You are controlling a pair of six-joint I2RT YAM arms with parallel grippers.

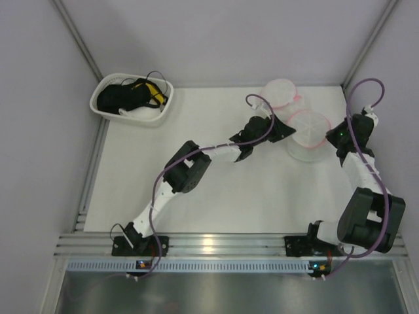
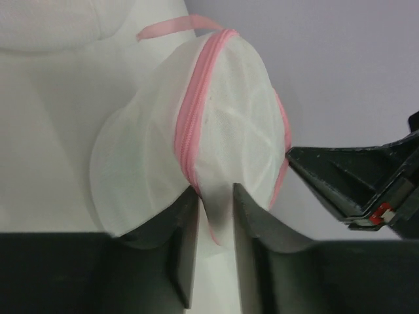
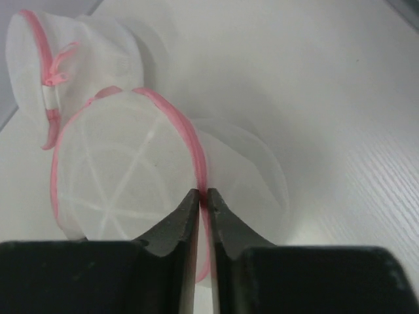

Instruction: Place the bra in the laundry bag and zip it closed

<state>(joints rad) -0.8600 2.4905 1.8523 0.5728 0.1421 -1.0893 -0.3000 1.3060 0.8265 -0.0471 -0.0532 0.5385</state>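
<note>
The laundry bag (image 1: pixel 308 133) is a round white mesh pouch with a pink zipper ring, at the back right of the table. My left gripper (image 1: pixel 283 129) is slightly open around the mesh at its left edge, just beside the pink zipper (image 2: pixel 186 124); the gap shows in the left wrist view (image 2: pixel 216 196). My right gripper (image 1: pixel 332 136) is shut on the pink zipper rim at the bag's right edge (image 3: pixel 203 195). A second pink-rimmed mesh dome (image 1: pixel 281 91) lies just behind; I cannot tell whether it is joined to the bag. No bra shows as a separate thing.
A white plastic oval basket (image 1: pixel 105 108) with a black tangle with yellow bits (image 1: pixel 131 95) stands at the back left. Grey walls close the back and sides. My right gripper's finger (image 2: pixel 353 180) shows in the left wrist view.
</note>
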